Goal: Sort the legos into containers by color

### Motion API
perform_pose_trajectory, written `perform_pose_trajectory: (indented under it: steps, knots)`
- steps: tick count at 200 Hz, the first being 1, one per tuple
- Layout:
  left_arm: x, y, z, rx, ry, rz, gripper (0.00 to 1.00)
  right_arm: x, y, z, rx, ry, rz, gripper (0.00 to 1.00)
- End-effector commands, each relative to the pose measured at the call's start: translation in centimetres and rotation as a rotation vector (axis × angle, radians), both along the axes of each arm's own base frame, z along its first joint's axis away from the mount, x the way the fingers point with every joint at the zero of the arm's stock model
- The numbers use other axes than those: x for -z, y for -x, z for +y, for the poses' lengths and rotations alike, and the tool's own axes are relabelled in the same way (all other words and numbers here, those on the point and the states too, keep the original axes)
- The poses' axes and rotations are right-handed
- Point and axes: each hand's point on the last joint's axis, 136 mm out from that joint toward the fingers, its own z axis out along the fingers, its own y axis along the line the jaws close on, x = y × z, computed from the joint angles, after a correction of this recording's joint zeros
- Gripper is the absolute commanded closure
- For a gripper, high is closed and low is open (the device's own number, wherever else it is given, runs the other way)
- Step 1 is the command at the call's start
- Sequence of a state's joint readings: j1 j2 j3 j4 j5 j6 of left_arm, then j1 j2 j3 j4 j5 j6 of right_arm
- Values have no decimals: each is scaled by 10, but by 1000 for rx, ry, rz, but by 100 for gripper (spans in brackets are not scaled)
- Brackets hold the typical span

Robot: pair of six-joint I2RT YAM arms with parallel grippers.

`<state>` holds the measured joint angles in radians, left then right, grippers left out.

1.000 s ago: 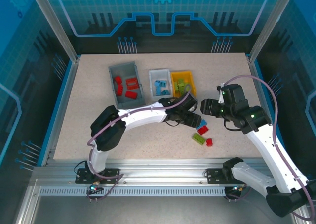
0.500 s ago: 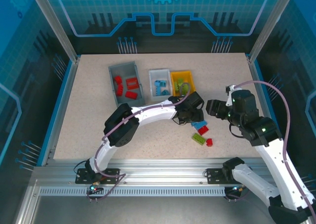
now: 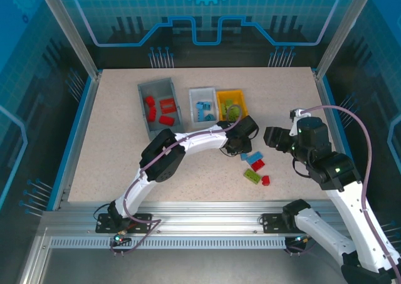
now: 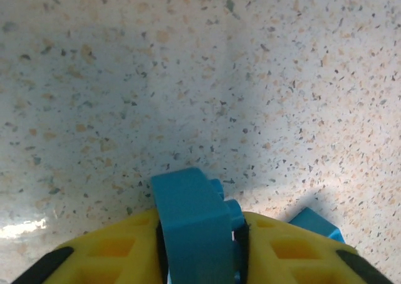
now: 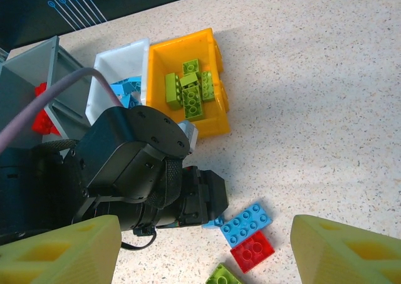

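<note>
One blue lego (image 4: pixel 191 224) clamped in left claw (image 4: pixel 199 249).

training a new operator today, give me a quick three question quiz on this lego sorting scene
1. True or false: the left end effector is closed on a blue brick.
2. Which bin holds the green bricks? A. grey B. white C. yellow
3. Fill in: the fingers of the right end effector are spread ____, with nothing between them.

Key
1. True.
2. C, the yellow bin.
3. Open.
</note>
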<state>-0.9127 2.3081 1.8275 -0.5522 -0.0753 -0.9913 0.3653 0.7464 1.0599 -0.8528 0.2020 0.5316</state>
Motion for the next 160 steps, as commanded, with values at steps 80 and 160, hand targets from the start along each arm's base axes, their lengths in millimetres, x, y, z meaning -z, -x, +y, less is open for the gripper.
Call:
perform_pose_trajectory:
  steps: [80,160]
  knots:
    - [-116,-21,104,-43,-100,-283,87,8,-18,41,-216,-33,-12,29]
    - [-105,-137,159,-11,-77,-302,87,17,-41,105,-420,-31,-8,30]
